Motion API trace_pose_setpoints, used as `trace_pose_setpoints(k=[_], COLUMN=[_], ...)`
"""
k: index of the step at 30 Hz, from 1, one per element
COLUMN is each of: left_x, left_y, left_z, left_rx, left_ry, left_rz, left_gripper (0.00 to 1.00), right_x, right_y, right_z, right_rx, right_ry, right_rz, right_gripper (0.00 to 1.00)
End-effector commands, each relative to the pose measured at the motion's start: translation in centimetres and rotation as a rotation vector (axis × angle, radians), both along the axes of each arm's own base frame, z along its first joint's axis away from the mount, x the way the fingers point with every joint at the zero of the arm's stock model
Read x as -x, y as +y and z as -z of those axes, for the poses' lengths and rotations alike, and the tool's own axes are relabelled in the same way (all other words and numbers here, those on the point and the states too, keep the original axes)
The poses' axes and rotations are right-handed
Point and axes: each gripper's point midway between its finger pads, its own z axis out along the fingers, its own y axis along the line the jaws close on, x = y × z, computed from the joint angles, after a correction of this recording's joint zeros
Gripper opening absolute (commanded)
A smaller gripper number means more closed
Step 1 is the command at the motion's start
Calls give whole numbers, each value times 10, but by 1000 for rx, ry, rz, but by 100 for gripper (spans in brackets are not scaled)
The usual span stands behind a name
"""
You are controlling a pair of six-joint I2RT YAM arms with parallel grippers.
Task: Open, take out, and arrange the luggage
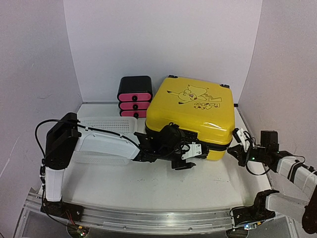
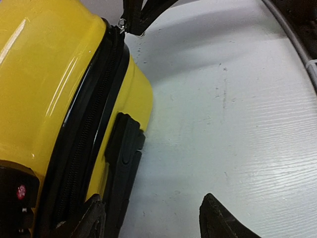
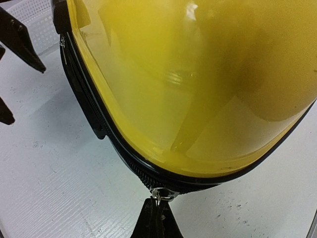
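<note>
The luggage (image 1: 193, 111) lies flat on the surface (image 1: 163, 188), lid up, towards the back right. The drawer box (image 1: 134, 94) is behind its left corner and the basket (image 1: 106, 124) is to its left.

The right hand (image 3: 157, 207) is at the near right corner of the luggage. Its fingers are pressed together on the zip pull (image 3: 159, 193), which hangs from the black zip band (image 2: 86, 134) at the curve of that corner. From this hand the luggage lies ahead and to the left, and the lid rises over the pull.

The left hand (image 2: 152, 203) is at the near edge, further left, with its fingers apart and mostly bare surface between them. One finger sits just beside a black foot on the shell, but I cannot tell whether they touch.

The coming move turns on the band, which runs along the near edge from the left hand's spot to the held pull. In the left wrist view that stretch looks zipped. The right hand is the one on the pull, so the zip would likely have to be drawn along the edge towards the left hand, following the curve of the shell. I cannot tell how much of the band beyond the corner is undone. The lid looks down all round.
</note>
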Motion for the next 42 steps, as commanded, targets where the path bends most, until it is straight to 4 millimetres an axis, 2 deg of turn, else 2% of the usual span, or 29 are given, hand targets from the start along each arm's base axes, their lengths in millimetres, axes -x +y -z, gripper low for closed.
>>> trace_pose_setpoints(k=[1,6,9,13,18,23,28,33,36,38,42], left_x=[-28,-38,-44,-65,-69,-78,-89,-107,-111,-110,-108], left_y=[-14,-16,-18,-19,-14,10,40,67,79,84,88], left_z=[-13,18,26,36,53,78,95,99,100,101,107], left_rx=[0,-103,-125,-165,-214,-272,-331,-347,-359,-363,-377], left_ry=[-134,-172,-192,-256,-260,-207,-175,-137,-131,-124,-117], left_rz=[-54,-62,-70,-137,-143,-181,-229,-295,-309,-308,-304], left_gripper=[65,54,53,54,53,44,32,19,15,14,13], right_x=[3,3,4,4,2,-6,-11,-18,-27,-35,-37], right_y=[18,19,19,19,16,15,-2,-15,-27,-45,-60], right_z=[-36,-39,-40,-40,-42,-34,-32,-29,-22,-15,-10], right_rx=[-72,-76,-75,-73,-58,-68,-106,-109,-82,-11,86], right_ry=[-127,-131,-139,-141,-159,-120,-102,-72,-25,0,28], right_rz=[-91,-96,-98,-98,-85,-122,-86,-14,66,166,206], right_gripper=[0,0,0,0,0,0,0,0,0,0,0])
